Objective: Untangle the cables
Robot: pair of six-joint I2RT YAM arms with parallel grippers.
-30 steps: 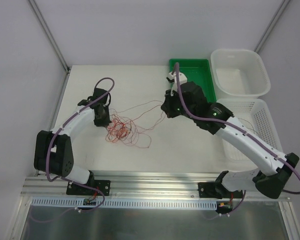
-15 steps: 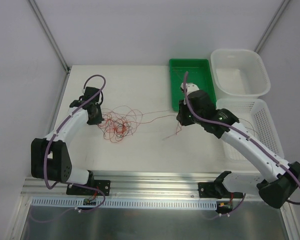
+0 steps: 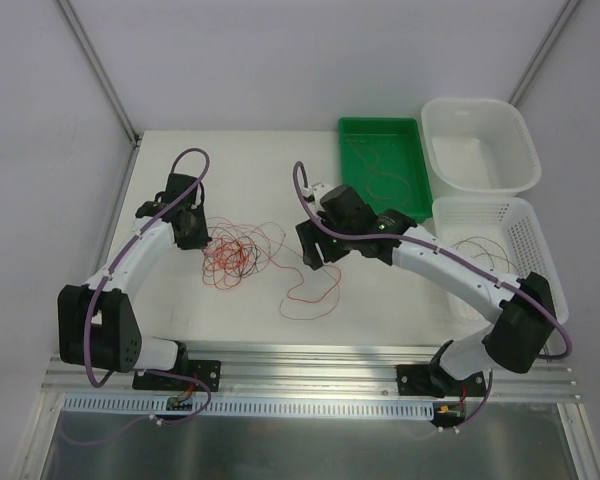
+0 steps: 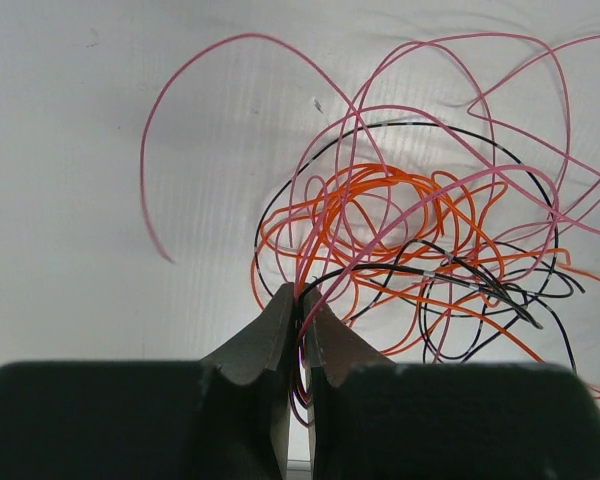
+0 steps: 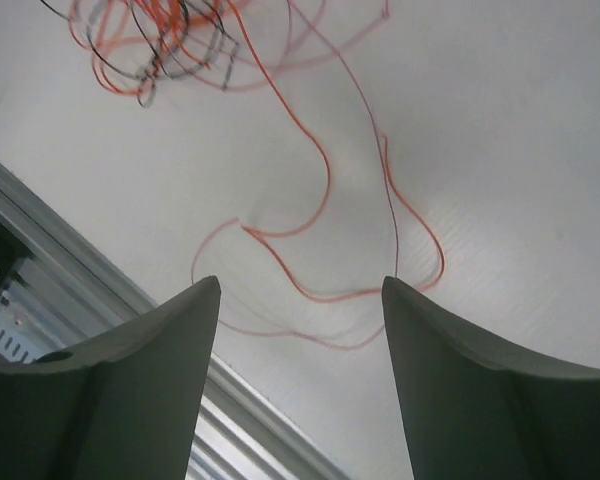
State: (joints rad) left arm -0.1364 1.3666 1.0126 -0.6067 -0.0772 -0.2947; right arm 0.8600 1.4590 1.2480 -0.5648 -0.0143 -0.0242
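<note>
Tabletop (image 3: 230,170) cables (image 4: 410,240) pinched in left jaws; right jaws parted above.

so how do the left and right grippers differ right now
The left gripper is shut, pinching strands of the cables; the right gripper is open and grips nothing. The left gripper sits at the tangle's edge; the right gripper hangs apart from the tangle, over a loose orange loop. Both have dark fingers and are over the white table.
</note>
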